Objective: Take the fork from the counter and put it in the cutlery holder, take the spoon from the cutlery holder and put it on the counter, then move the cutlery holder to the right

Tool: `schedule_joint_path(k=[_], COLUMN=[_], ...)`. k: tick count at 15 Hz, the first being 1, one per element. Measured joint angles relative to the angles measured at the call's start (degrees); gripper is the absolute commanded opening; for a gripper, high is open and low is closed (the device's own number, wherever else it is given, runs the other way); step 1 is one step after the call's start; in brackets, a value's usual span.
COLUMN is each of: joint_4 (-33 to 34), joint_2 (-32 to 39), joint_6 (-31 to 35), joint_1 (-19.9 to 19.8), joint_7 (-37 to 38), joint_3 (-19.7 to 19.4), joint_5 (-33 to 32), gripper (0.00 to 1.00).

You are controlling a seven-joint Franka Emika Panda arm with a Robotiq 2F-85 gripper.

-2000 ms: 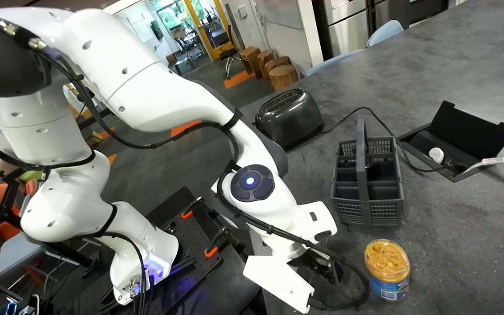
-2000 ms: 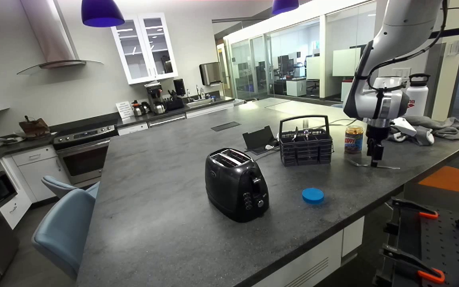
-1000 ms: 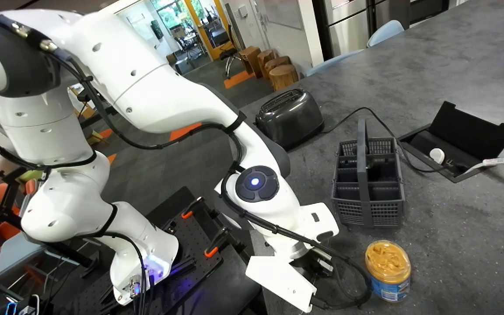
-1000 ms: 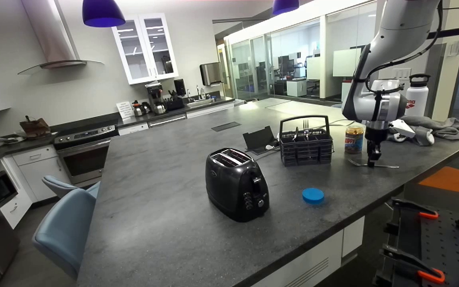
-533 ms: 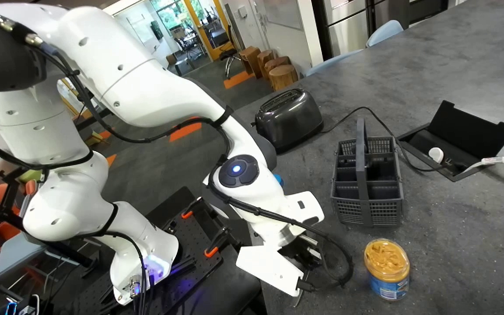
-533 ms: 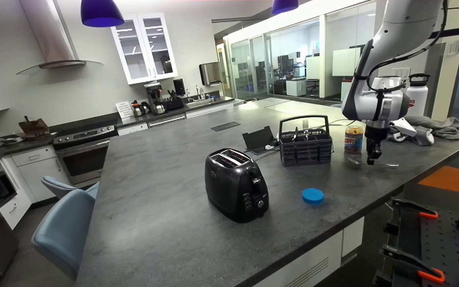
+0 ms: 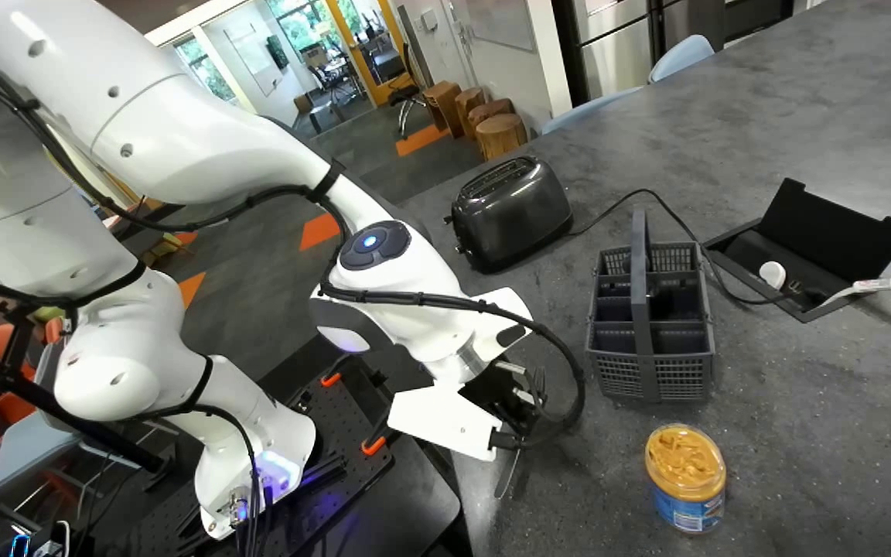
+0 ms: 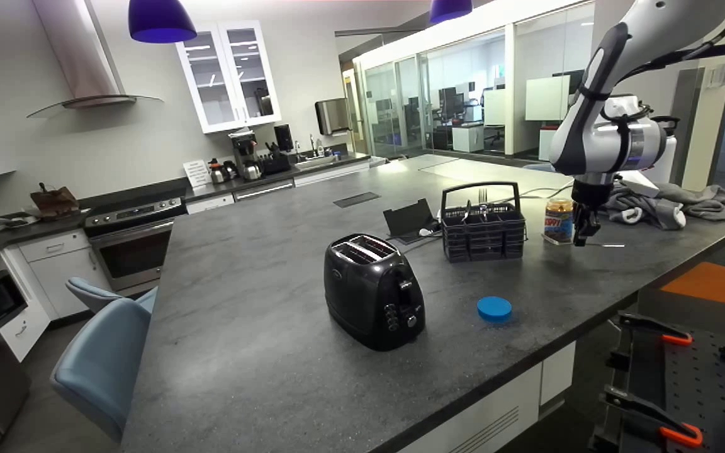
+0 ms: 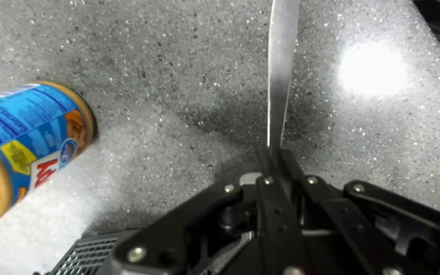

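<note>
Between the two tips of the claw (image 9: 276, 159), the fork (image 9: 282, 57) is pinched. The tips are brought close together, with just the thin metal left between them. In the wrist view, the flat handle is seen sticking out past the tips. In an exterior view, the prongs (image 7: 541, 379) are seen poking out on the side nearer the cutlery holder (image 7: 653, 375). The fork is held over the dark grey tabletop (image 8: 262, 314), close to its edge.

Near the claw, a jar of peanut butter (image 7: 685, 478) is stood upright with its top off. Near the jar, the black cutlery holder is set down with its tall handle up. In it, the spoon (image 8: 467, 210) and another fork (image 8: 483, 194) are seen sticking up, but which slots they are put in cannot be told.

Farther off, a shiny black toaster (image 8: 372, 292) is placed on the tabletop, and a blue lid (image 8: 494, 309) is laid flat near it. Past the holder, a flat black box (image 7: 824, 232) is flipped open, and a white plug (image 7: 773, 275) is seen in it. Behind the claw in an exterior view, a grey cloth (image 8: 690, 196) is bunched up.
</note>
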Motion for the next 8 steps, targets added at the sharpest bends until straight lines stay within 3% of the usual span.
schedule_joint_path(k=[3, 5, 6, 8], joint_4=[1.3, 3.2, 4.2, 5.7], joint_2=[-3.3, -6.7, -8.9, -14.0], joint_6=[-6.3, -12.0, -15.0, -21.0], joint_1=[6.9, 9.6, 10.3, 8.0], joint_7=[13.7, 22.6, 26.7, 32.8], joint_3=[-7.7, -10.2, -10.4, -6.2], joint_5=[-14.9, -23.9, -28.0, -33.6], gripper=[0.02, 0.02, 0.02, 0.02])
